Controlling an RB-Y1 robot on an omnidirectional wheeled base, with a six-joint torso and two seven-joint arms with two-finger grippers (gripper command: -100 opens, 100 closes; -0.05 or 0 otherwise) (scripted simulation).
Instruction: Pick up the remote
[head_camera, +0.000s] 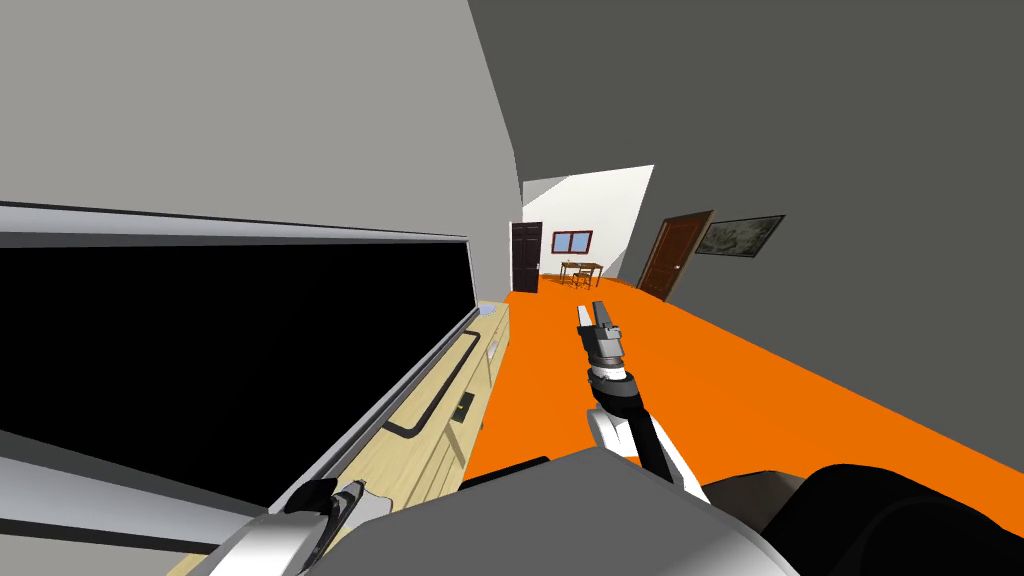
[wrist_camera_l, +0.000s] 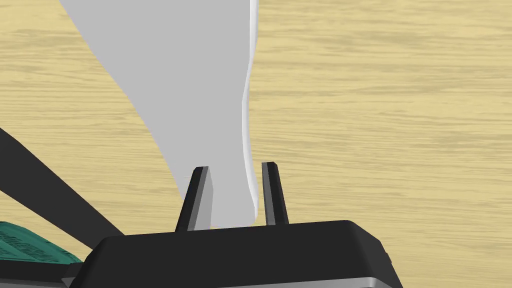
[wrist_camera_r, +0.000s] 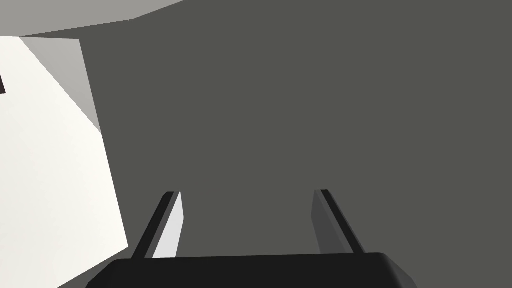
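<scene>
The remote (wrist_camera_l: 200, 90) is a plain light grey, long shape lying on a pale wooden top (wrist_camera_l: 390, 125). It is broad at the far end and narrows toward my hand. My left gripper (wrist_camera_l: 235, 192) has its two fingers drawn in close on either side of that narrow end, right at its sides. In the head view my left arm (head_camera: 325, 510) reaches down to the wooden cabinet (head_camera: 440, 450) under the big black screen (head_camera: 200, 360). My right gripper (head_camera: 592, 312) hangs out over the orange floor with its fingers (wrist_camera_r: 170, 225) wide apart and nothing between them.
A dark bar (wrist_camera_l: 50, 195) crosses the wood beside the remote, and a green thing (wrist_camera_l: 30, 247) lies beyond it near my hand. On the cabinet stand the screen's black foot (head_camera: 440, 385) and a small dark object (head_camera: 466, 403). The orange floor (head_camera: 760, 400) runs to far doors.
</scene>
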